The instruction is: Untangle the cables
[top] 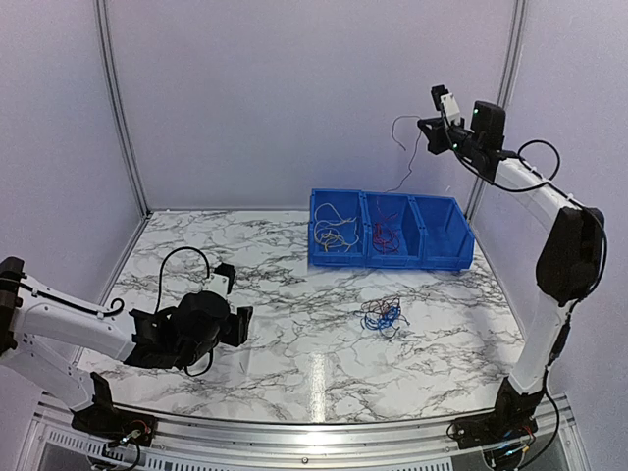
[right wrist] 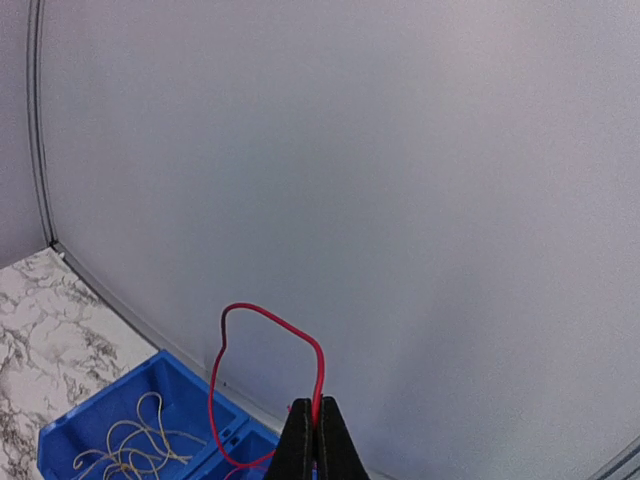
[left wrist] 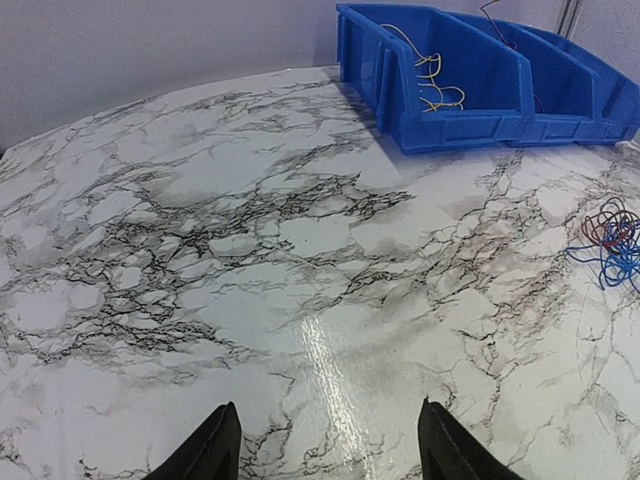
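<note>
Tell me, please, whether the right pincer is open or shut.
Shut: the right pincer has its fingers pressed together, pinching a red wire.

Right hand (right wrist: pixel 316 412) closed (left hand (left wrist: pixel 328 410) wide)

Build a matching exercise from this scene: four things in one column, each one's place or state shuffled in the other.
1 left gripper
2 right gripper
3 yellow-white wires
4 blue-and-red tangle

a on the marble table
b in the leftmost blue bin
c open, holding nothing
d shut on a red wire

Pairs: 1-c, 2-d, 3-b, 4-a
</note>
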Controlling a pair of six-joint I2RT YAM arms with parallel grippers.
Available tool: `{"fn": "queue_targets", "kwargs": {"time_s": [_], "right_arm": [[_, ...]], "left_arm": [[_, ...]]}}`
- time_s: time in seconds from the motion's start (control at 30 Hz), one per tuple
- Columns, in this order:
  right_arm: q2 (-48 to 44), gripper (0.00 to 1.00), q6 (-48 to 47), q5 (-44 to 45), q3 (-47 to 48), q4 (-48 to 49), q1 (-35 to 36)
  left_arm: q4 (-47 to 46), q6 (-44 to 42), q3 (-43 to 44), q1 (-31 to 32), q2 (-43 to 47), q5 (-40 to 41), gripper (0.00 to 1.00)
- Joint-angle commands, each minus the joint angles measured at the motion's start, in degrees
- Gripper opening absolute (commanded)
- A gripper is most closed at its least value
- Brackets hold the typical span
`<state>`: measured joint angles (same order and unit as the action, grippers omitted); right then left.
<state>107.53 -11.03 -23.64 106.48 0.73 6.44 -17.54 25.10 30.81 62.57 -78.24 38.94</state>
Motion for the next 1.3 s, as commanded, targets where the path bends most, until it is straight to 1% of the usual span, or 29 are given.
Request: {"fn": "queue_targets", "kwargs": {"time_s": [0.0, 0.1, 0.17, 0.27, 0.33, 0.4, 0.47, 0.53, 0.57, 0.63, 0.7, 0.77, 0.83, 0.93, 1.03, 1.13, 1.2, 1.27], "right_arm": [[-0.1, 0.00, 2.7, -4.9, -5.7, 1.9, -0.7], [2.3, 0.00, 3.5, -8.0, -7.3, -1.5, -0.7], [4.3, 0.00, 4.2, -9.5, -7.8, -4.3, -0.7], [7.7, 0.00, 4.7, -11.1, -7.9, -8.5, -0.6], [9.5, 0.00, 5.5, -10.8, -7.6, -10.1, -0.5], [10.6, 0.03, 6.0, -10.0, -7.5, -11.4, -0.3], [10.8, 0.12, 6.6, -7.6, -8.0, -12.0, 0.2], [9.8, 0.25, 6.4, -5.4, -9.1, -12.1, 0.5], [8.9, 0.31, 6.0, -4.6, -9.8, -12.3, 0.7], [6.3, 0.41, 5.6, -3.1, -11.5, -13.0, 0.9], [2.4, 0.48, 5.5, -1.8, -14.3, -12.6, 0.9], [-3.5, 0.54, 5.7, -1.0, -18.9, -10.7, 1.0], [-8.6, 0.54, 5.1, -2.5, -24.0, -8.6, 1.0], [-15.3, 0.53, 2.3, -9.8, -31.9, -6.3, 1.2], [-20.3, 0.50, -1.2, -16.6, -38.5, -6.0, 2.1], [-23.9, 0.49, -7.3, -21.6, -45.1, -6.5, 3.6], [-25.2, 0.48, -12.0, -22.6, -48.2, -8.4, 5.3], [-25.2, 0.45, -15.3, -22.5, -50.5, -10.2, 7.1]], "left_arm": [[1.8, -0.3, 1.5, -0.3, 1.6, -2.2, 0.63], [2.9, -1.8, 3.6, -0.3, 3.3, -4.3, 0.65], [4.6, -3.0, 6.7, -0.4, 4.3, -6.9, 0.67], [9.9, -5.4, 14.7, -0.9, 4.3, -11.9, 0.68], [13.3, -7.2, 20.8, -1.2, 2.5, -14.9, 0.68], [15.0, -9.1, 25.9, -1.5, 0.3, -17.5, 0.68], [15.3, -10.6, 30.0, -1.8, -2.1, -19.2, 0.68], [15.8, -11.3, 32.4, -2.7, -4.5, -20.9, 0.68], [16.7, -10.1, 33.5, -3.6, -5.4, -22.1, 0.68], [19.4, -4.5, 35.1, -6.2, -6.6, -26.5, 0.68], [19.9, 1.4, 35.2, -9.0, -7.0, -33.2, 0.68], [19.5, 4.1, 35.3, -10.6, -7.4, -37.7, 0.68], [19.7, 3.3, 36.3, -11.1, -8.2, -38.7, 0.68], [19.8, -0.8, 37.0, -11.5, -9.3, -37.7, 0.67], [19.9, -6.3, 35.8, -11.9, -10.4, -38.8, 0.62], [20.2, -8.6, 34.1, -12.2, -11.4, -44.4, 0.54], [20.3, -9.3, 34.0, -12.2, -12.7, -46.7, 0.50], [20.2, -10.1, 34.7, -12.2, -14.6, -49.9, 0.48]]}}
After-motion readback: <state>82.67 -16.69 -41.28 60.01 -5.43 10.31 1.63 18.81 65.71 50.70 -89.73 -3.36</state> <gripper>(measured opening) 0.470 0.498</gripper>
